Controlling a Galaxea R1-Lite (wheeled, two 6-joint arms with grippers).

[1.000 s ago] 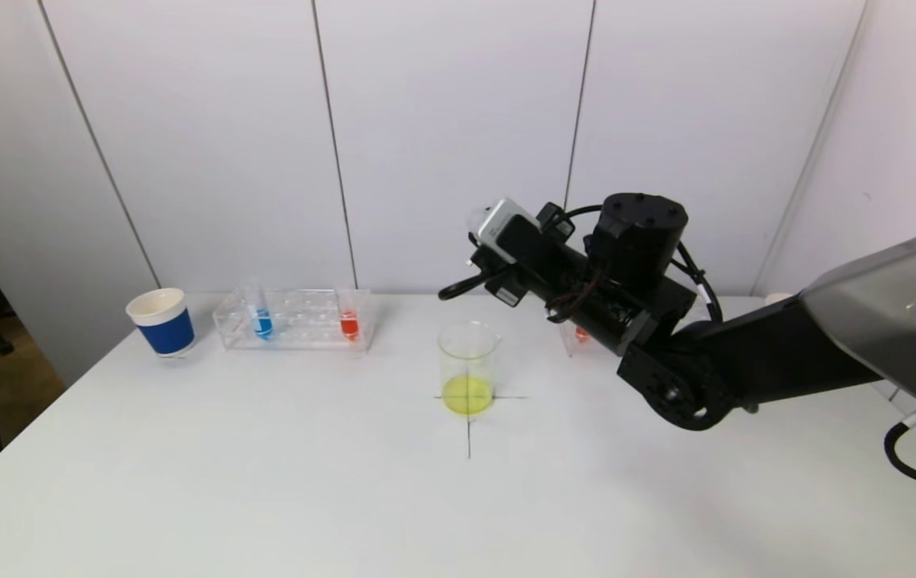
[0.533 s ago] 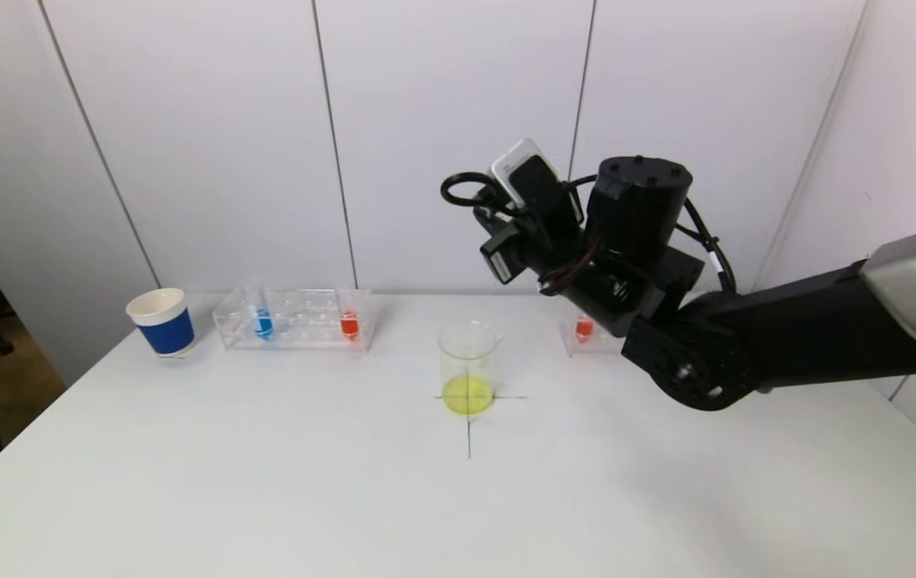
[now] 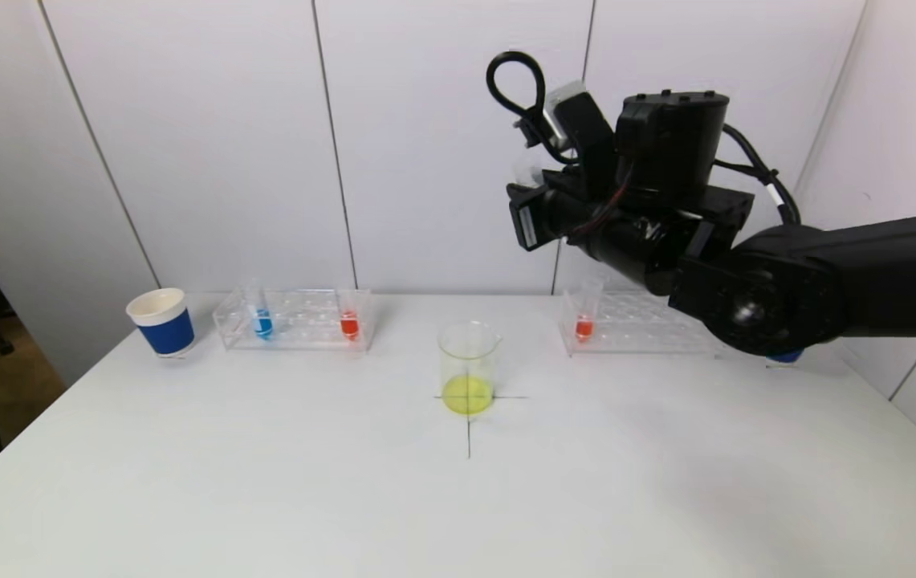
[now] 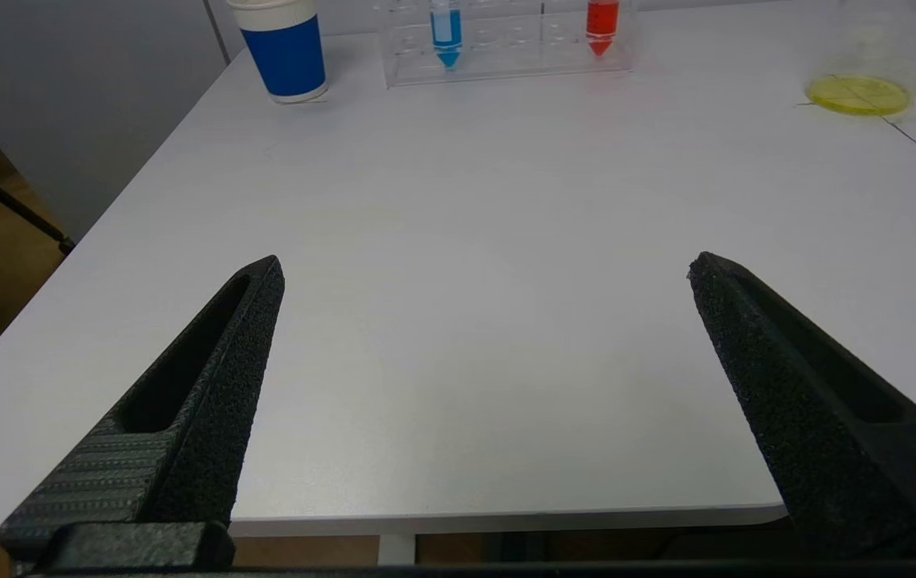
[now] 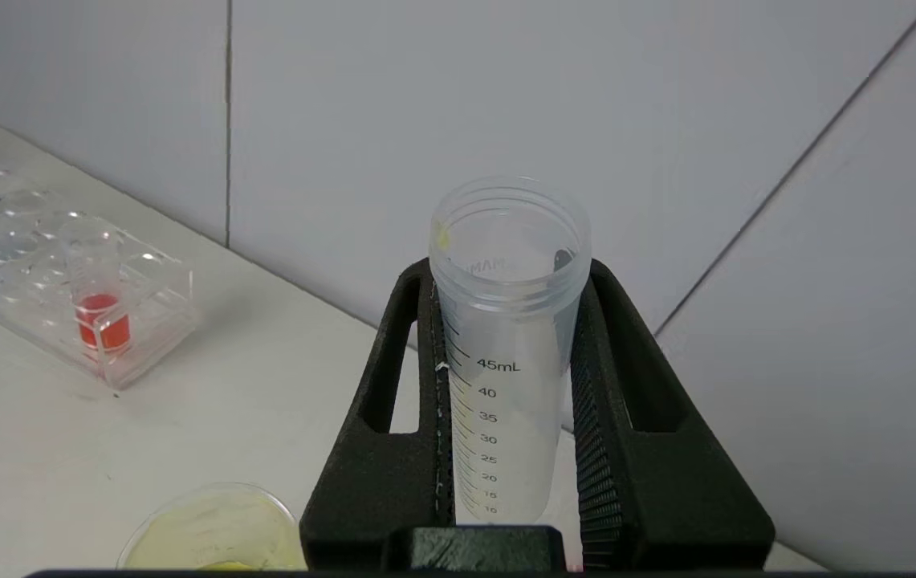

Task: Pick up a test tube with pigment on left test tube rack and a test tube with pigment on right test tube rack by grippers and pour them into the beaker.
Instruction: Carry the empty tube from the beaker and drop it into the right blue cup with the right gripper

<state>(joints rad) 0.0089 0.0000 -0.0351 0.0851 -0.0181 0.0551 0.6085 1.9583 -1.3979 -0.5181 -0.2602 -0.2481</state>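
My right gripper [image 3: 526, 217] is shut on a clear graduated test tube [image 5: 506, 345] that looks empty, held high above the table, up and to the right of the beaker [image 3: 468, 365]. The beaker holds yellow liquid and also shows in the right wrist view [image 5: 209, 530]. The left rack [image 3: 297, 323] holds a blue tube [image 3: 262, 323] and a red tube [image 3: 349, 323]. The right rack [image 3: 642, 325] holds a red tube [image 3: 584, 325]. My left gripper [image 4: 483, 261] is open and empty, low over the table's near left edge, outside the head view.
A blue paper cup [image 3: 160, 321] stands left of the left rack. Another blue object [image 3: 783, 356] peeks out under my right arm by the right rack. A black cross is marked under the beaker. White wall panels stand close behind the table.
My right arm has risen and swung right, away from above the beaker, turning the tube from tipped back toward upright. The right rack and its red tube have come into fuller view.
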